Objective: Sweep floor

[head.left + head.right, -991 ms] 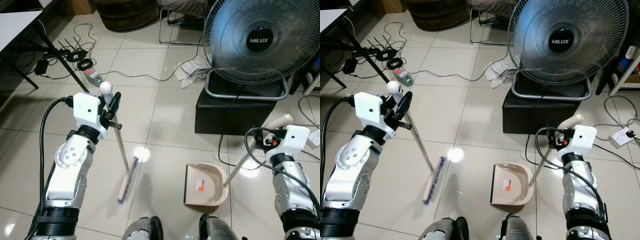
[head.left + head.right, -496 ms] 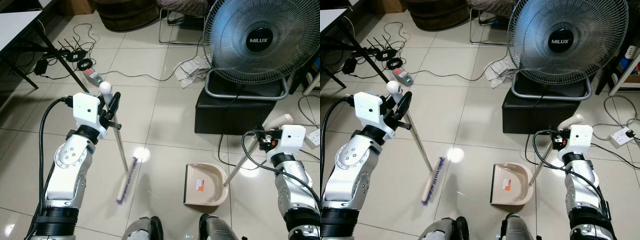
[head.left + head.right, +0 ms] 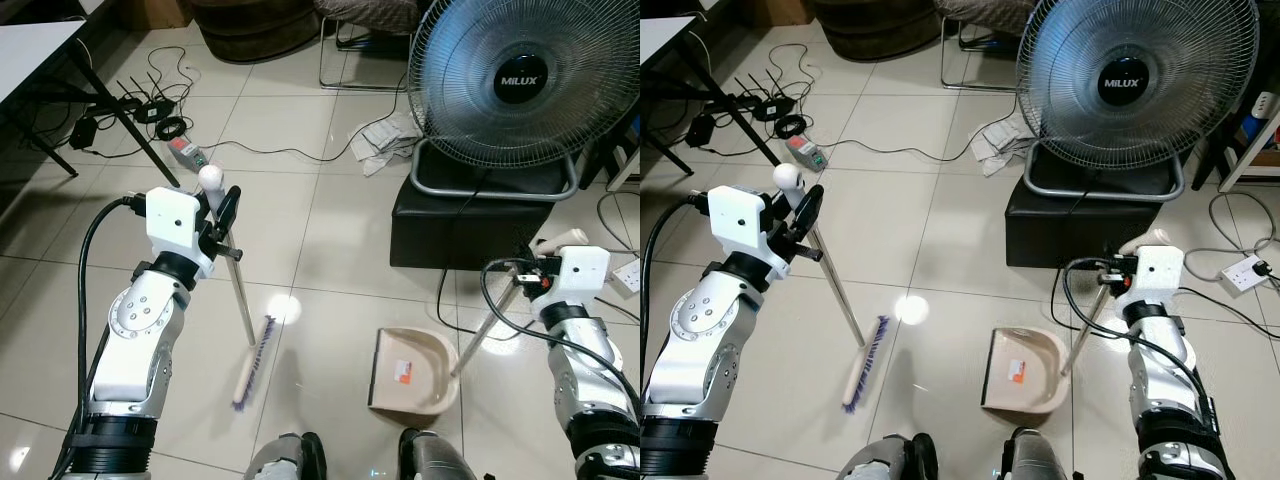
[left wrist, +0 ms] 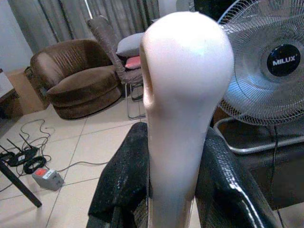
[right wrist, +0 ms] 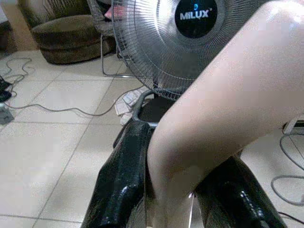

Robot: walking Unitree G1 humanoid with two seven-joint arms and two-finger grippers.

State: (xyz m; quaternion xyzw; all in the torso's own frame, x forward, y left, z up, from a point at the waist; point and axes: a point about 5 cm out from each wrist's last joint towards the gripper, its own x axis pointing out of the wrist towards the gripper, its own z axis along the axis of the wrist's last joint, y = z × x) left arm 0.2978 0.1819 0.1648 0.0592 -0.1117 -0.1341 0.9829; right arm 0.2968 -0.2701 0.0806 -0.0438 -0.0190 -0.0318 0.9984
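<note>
So, left to right. At 10 o'clock in the head views: a table leg (image 3: 120, 112), a tangle of cables (image 3: 150, 105) and a small power adapter (image 3: 185, 152) with a green light on the tiled floor (image 3: 330, 230).

Left gripper (image 3: 222, 218) sits at about 9 o'clock, clamped on the broom (image 3: 240, 300) just under its rounded white handle tip. Wrist view confirms it: both black fingers (image 4: 121, 183) pressed against the pale handle, one each side. The metal shaft slants down toward 6 o'clock. The brush head, with purple bristles, rests on the floor beside a bright light reflection, at roughly 7 o'clock from frame centre.

Dustpan (image 3: 412, 368) lies on the floor at about 5 o'clock, beige, with an orange label inside. It is well apart from the brush head, mouth side facing the broom. Its metal shaft rises toward 3 o'clock.

Right gripper (image 3: 1128, 268) is at 4 o'clock, closed on the dustpan's pale handle grip; the wrist view shows fingers (image 5: 123, 185) hugging both sides.

Fan (image 3: 520, 85), labelled MILUX, stands on a black box (image 3: 470, 225) at 1 o'clock, with crumpled paper (image 3: 385, 140) on the floor just beside it. White power strip (image 3: 1240, 270) at far right.
</note>
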